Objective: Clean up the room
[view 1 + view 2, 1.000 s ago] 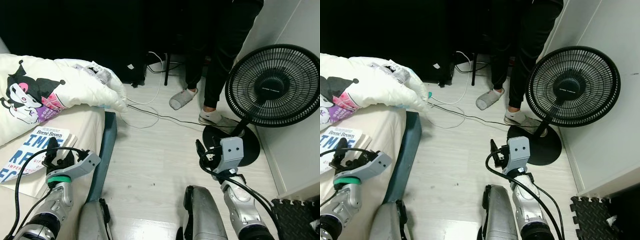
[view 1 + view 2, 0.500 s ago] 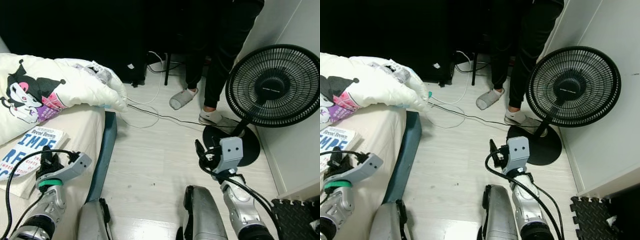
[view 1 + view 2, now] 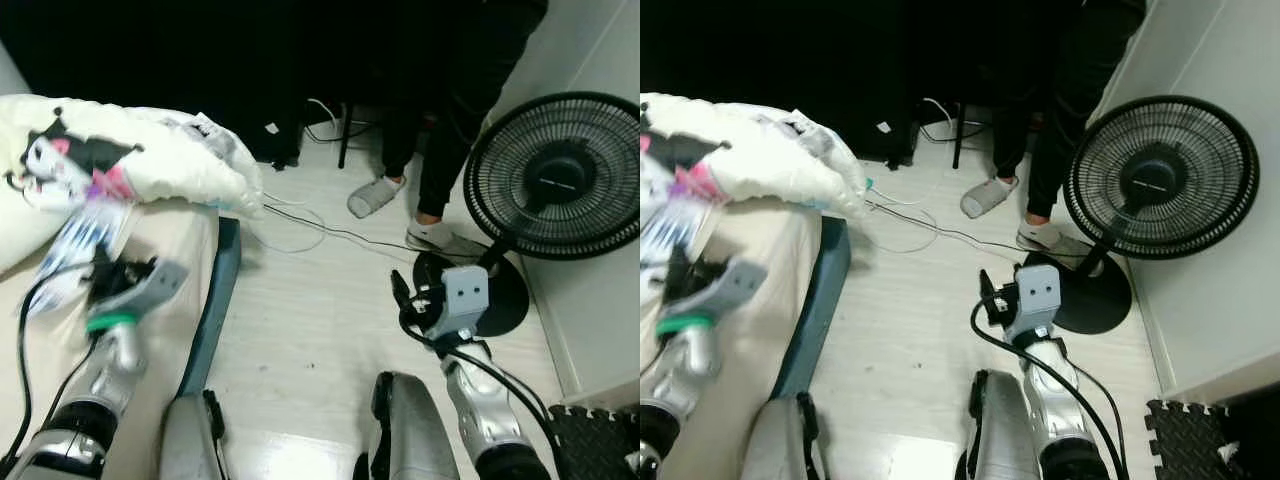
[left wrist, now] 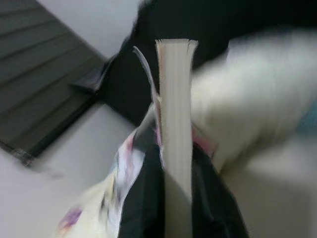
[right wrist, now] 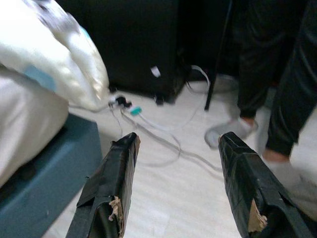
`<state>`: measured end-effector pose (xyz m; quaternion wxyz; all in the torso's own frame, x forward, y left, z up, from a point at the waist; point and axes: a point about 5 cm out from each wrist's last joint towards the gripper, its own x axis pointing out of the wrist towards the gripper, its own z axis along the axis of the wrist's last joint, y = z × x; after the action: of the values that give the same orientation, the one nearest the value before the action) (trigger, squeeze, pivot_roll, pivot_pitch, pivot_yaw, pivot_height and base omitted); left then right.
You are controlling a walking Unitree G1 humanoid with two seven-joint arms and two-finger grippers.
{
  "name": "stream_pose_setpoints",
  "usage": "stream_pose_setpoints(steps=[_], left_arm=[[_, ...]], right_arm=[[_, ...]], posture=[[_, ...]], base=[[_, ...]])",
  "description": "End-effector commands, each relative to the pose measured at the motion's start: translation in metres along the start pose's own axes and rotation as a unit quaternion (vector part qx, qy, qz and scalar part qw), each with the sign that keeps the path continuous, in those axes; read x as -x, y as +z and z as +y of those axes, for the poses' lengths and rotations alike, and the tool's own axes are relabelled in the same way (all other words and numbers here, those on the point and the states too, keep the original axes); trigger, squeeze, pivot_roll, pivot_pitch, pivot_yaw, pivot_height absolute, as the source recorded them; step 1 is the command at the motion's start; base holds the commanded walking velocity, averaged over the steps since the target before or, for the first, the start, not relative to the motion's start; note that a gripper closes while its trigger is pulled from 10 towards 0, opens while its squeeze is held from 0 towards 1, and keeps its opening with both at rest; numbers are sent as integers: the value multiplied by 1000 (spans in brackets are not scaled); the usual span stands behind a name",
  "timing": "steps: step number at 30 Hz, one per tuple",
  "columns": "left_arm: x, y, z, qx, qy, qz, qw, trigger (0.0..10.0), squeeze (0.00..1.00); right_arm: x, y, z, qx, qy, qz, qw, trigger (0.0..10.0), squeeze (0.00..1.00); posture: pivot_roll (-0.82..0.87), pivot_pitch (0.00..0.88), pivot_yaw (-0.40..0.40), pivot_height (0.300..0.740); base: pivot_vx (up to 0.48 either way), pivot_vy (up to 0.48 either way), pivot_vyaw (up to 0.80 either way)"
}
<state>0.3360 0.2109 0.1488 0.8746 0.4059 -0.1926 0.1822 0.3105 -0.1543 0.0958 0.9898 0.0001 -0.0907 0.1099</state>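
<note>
Book [image 4: 174, 114] sits pinched between the two black fingers [image 4: 141, 198] of the left tool [image 3: 100, 275], held on edge so its page block faces the wrist camera. From the head, that tool is raised over the bed [image 3: 170, 240], the blurred white-and-blue cover stretching up from it toward the white pillow with the cartoon print [image 3: 110, 165]. The pillow's corner overhangs the bed's edge, where the dark blue bed frame [image 3: 222, 290] borders the pale wood floor [image 3: 310, 330].

Right tool [image 5: 173, 188] hangs above the floor with its fingers spread wide and nothing between them. Ahead of it, white and black cables [image 3: 300, 215] trail across the boards from the pillow corner toward the fan. A black standing fan [image 3: 560, 180] stands against the right wall, its round base just beside the right arm. A person's legs [image 3: 440, 150] in dark trousers and slippers stand beyond, beside the fan, leaving a strip of floor between bed frame and fan base.
</note>
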Motion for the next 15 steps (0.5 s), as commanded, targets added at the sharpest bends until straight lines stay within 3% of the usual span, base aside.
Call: stream_pose_setpoints(steps=[1, 2, 5, 6, 8, 10, 11, 12, 15], left_arm=[[-8, 38, -5, 123, -48, -36, 991, 10000, 0], [-10, 50, -7, 170, -70, -41, 982, 10000, 0], [-11, 61, -8, 205, -90, -49, 973, 10000, 0], [-13, 76, -10, 248, -120, -57, 960, 10000, 0], [-13, 76, -10, 248, -120, -57, 960, 10000, 0], [-11, 111, -16, 345, -209, -59, 913, 10000, 0], [-6, 118, -19, 372, -231, -56, 897, 10000, 0], [-3, 120, -21, 384, -239, -54, 890, 10000, 0], [3, 115, -25, 373, -240, -47, 895, 10000, 0]], right_arm=[[1, 3, -2, -2, -3, -3, 1000, 10000, 0], [0, 5, -1, -3, -2, -9, 1000, 10000, 0], [-1, 7, -1, -3, -2, -12, 1000, 10000, 0], [-1, 8, -1, -4, -2, -15, 1000, 10000, 0], [-1, 8, -1, -4, -2, -15, 1000, 10000, 0], [0, 7, 2, -7, 2, -12, 1000, 10000, 0], [0, 7, 4, -11, 3, -12, 1000, 10000, 0], [1, 7, 6, -14, 3, -12, 1000, 10000, 0], [1, 8, 8, -19, 3, -14, 1000, 10000, 0]], posture=[[28, 91, 3, 467], [28, 91, 3, 467], [27, 91, 3, 467], [27, 92, 2, 467], [27, 92, 2, 467], [27, 91, 6, 467], [28, 92, 9, 467], [28, 92, 9, 467], [24, 95, 11, 467]], base=[[0, 0, 0], [0, 0, 0], [0, 0, 0], [0, 0, 0], [0, 0, 0], [0, 0, 0], [0, 0, 0], [0, 0, 0], [0, 0, 0]])
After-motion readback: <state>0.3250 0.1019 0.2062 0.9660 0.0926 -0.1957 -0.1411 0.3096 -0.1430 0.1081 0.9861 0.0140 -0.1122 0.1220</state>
